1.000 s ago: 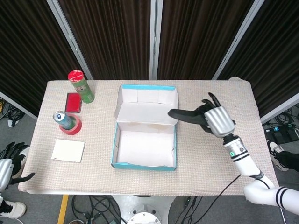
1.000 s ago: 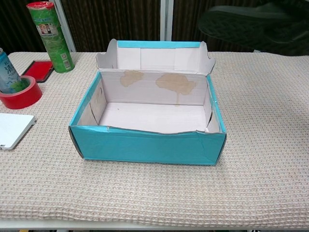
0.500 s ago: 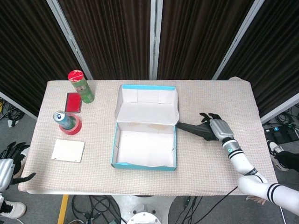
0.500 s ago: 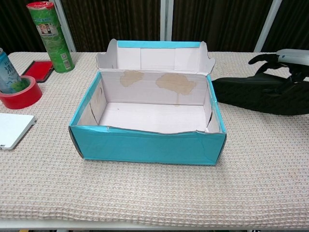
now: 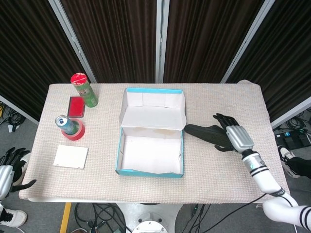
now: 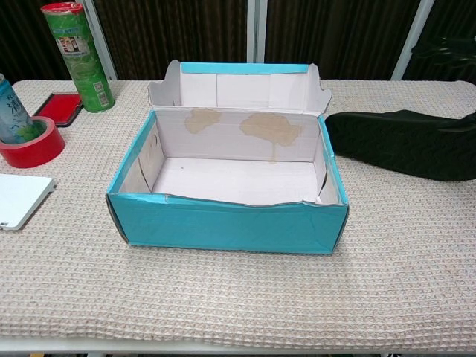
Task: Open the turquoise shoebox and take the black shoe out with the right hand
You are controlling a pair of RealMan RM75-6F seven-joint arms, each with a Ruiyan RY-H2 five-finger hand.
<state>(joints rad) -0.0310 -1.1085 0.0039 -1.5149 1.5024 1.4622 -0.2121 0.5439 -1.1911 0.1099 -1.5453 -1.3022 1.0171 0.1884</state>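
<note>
The turquoise shoebox [image 5: 118, 150] stands open in the middle of the table, its lid folded back and its white inside empty; the chest view shows its front wall [image 6: 223, 227]. The black shoe [image 5: 201, 132] lies on the table just right of the box, toe toward it, and appears again at the right edge of the chest view [image 6: 401, 141]. My right hand [image 5: 235, 136] hovers over the shoe's heel end with fingers spread, holding nothing; only its dark fingertips [image 6: 454, 48] show in the chest view, well above the shoe. My left hand [image 5: 8, 167] hangs off the table's left edge, empty.
A green canister with a red lid [image 5: 84, 89] and a flat red case [image 5: 77, 106] stand at the back left. A drink can [image 5: 63, 122] sits inside a red tape roll [image 5: 75, 132]. A white pad [image 5: 71, 156] lies near the front left.
The right hand brought the shoe down from the air onto the table beside the box, let go of it and rose off it. The left hand stayed put.
</note>
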